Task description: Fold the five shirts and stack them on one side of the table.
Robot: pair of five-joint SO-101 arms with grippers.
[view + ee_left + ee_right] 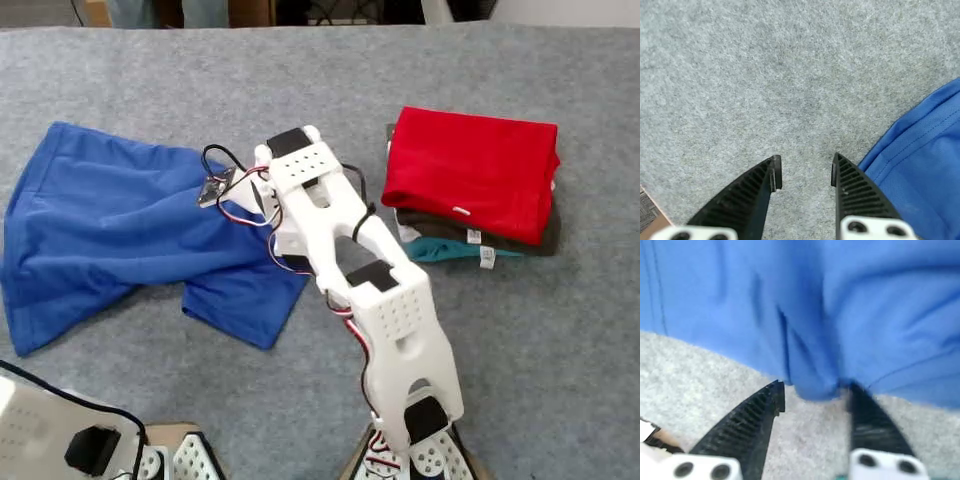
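A blue shirt (pixel 120 220) lies spread and rumpled on the left of the grey table (pixel 300 80). My right arm (pixel 330 230) stretches from the front edge over the shirt's right side. In the right wrist view my right gripper (pixel 812 390) is open at the edge of the blue shirt (pixel 840 305), with a small bunch of cloth between its fingertips. My left gripper (pixel 805 167) hangs open above bare grey cloth, and the blue shirt (pixel 920 175) lies just beside one finger. On the right, a folded red shirt (pixel 470 170) tops a stack with a dark shirt (pixel 490 232) and a teal shirt (pixel 445 250) under it.
My left arm's base (pixel 90 445) sits at the front left corner. The table's far edge (pixel 320 27) runs along the back. Bare grey cloth lies between the blue shirt and the stack, and along the front right.
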